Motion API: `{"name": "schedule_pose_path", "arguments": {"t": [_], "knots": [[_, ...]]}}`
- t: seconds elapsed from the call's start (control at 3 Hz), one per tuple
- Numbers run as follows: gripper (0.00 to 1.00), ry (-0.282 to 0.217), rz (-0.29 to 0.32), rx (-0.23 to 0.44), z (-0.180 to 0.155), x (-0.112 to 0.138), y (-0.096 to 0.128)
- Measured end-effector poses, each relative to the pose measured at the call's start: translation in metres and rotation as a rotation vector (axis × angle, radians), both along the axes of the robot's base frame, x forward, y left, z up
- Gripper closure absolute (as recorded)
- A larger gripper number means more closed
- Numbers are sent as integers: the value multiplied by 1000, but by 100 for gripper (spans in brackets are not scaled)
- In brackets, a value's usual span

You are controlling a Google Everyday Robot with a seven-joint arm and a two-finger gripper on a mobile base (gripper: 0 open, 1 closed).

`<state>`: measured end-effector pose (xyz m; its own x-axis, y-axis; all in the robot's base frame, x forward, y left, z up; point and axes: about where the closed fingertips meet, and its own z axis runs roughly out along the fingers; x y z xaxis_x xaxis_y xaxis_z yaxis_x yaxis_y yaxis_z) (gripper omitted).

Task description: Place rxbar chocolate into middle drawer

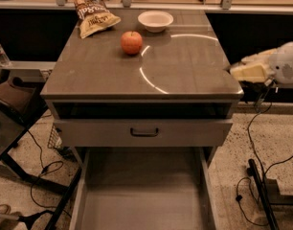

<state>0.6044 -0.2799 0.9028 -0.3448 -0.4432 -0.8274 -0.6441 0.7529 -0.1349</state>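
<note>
The middle drawer (pixel 141 200) stands pulled out at the bottom of the view, and its plain grey floor shows nothing on it. The rxbar chocolate is not in view anywhere on the countertop (pixel 185 66) or in the drawer. My gripper (pixel 248 71) is a pale, blurred shape just off the counter's right edge, near its front corner and at about counter height. The white arm (pixel 286 63) trails behind it to the right.
A red apple (pixel 131 42), a white bowl (pixel 155 20) and a tan snack bag (pixel 95 14) sit at the back of the counter. A closed drawer front with a dark loop handle (pixel 144 132) is above the open drawer. Cables and chair legs lie on the floor at both sides.
</note>
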Motion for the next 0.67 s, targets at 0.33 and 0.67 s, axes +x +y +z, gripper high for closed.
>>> {"name": "schedule_pose_path", "arguments": {"t": [0.33,0.67], "knots": [[100,60,93,38,-50,-39,-13],[100,52,100,46,-57,-49,-11]]}}
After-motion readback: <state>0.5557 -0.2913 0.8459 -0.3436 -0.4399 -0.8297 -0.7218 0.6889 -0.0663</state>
